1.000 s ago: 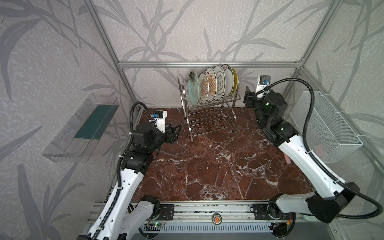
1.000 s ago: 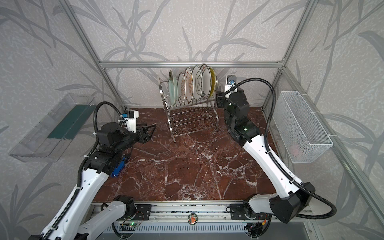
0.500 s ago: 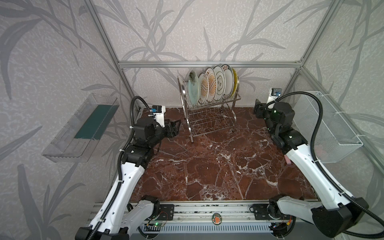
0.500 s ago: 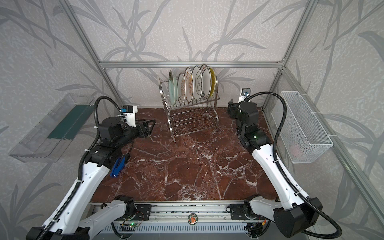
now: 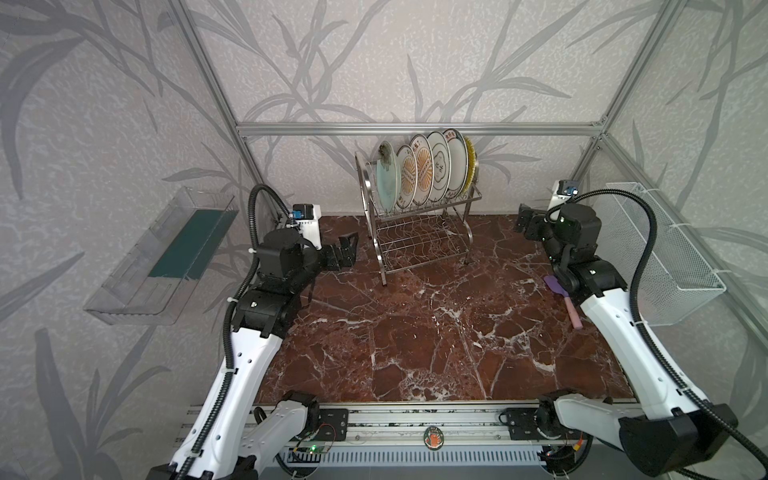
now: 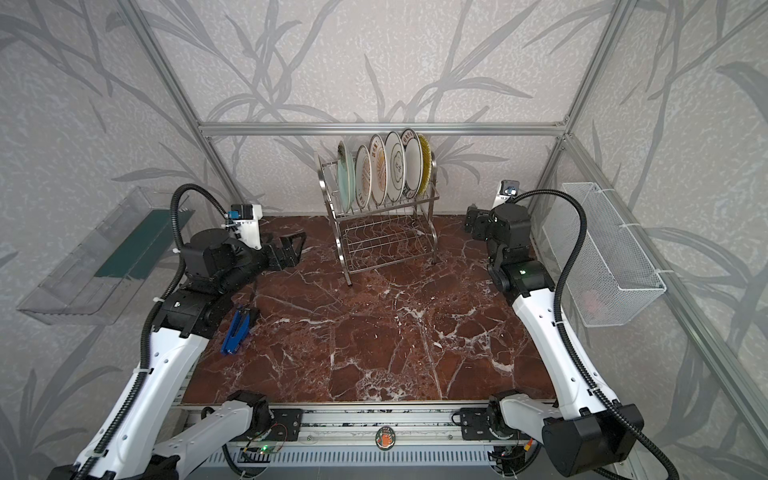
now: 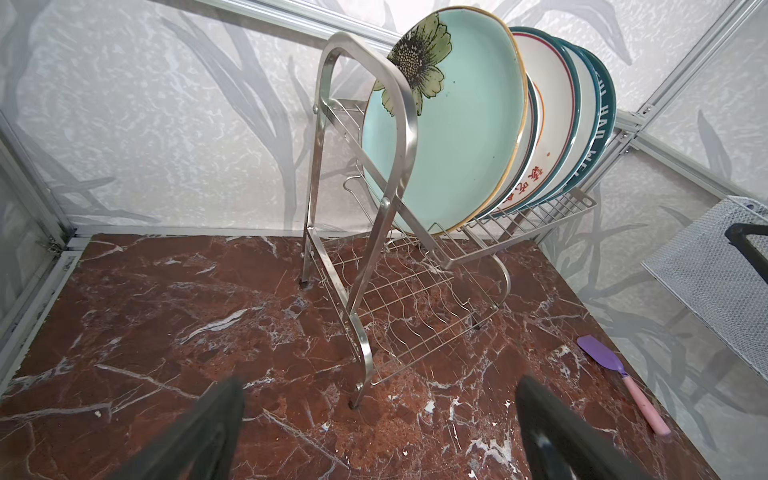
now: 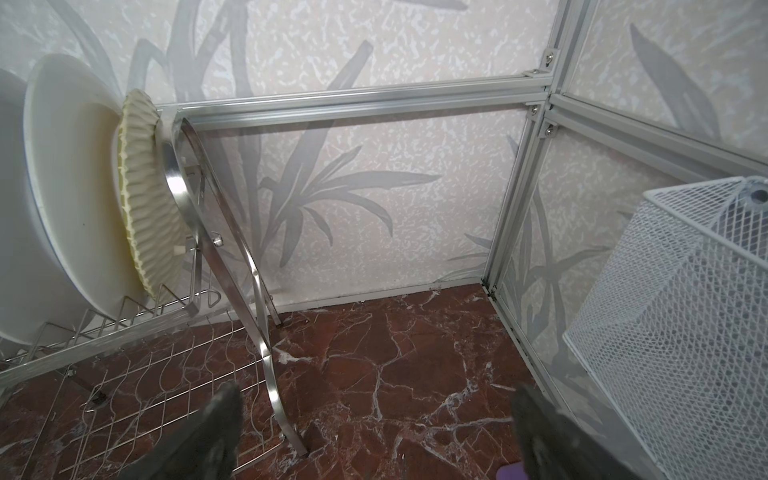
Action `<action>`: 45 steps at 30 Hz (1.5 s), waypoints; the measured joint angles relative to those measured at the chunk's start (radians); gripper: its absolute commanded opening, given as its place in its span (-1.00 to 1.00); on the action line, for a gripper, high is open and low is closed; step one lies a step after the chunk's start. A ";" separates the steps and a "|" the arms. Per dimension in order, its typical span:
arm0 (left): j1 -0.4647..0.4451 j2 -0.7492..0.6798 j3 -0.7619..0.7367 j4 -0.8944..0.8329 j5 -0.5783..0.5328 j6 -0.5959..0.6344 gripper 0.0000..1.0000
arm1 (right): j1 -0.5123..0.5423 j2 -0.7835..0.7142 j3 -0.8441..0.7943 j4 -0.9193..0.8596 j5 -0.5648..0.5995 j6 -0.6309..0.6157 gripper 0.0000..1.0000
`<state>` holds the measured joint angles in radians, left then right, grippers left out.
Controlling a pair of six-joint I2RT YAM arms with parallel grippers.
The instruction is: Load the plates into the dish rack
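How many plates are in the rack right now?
6, all standing in a row on the rack's top tier. Left to right in both top views: flower plate, two orange sunburst plates, dark-outline plate, green-rimmed plate, yellow ribbed plate. None seems hidden.

White arm links (image 5: 249, 357) w/ blk joints (image 5: 282, 257), blk corrugated cables (image 5: 640, 266), white zip ties (image 5: 636, 323)

Six plates (image 6: 382, 170) stand on edge in the top tier of the dish rack (image 6: 384, 241), far centre. The left gripper (image 6: 296, 249) hovers left of it, jaws spread; the right gripper (image 6: 471, 222) hangs right, apart.
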<state>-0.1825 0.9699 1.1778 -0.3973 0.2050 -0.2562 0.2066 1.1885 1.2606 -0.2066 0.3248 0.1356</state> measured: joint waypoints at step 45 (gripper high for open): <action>0.184 0.146 -0.679 0.617 -0.531 0.055 0.98 | -0.212 -0.103 -0.567 0.262 -0.169 -0.008 0.98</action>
<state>0.0013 1.1156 0.4992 0.2195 -0.3256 -0.2016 -0.0055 1.0851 0.6933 0.0551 0.1555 0.1280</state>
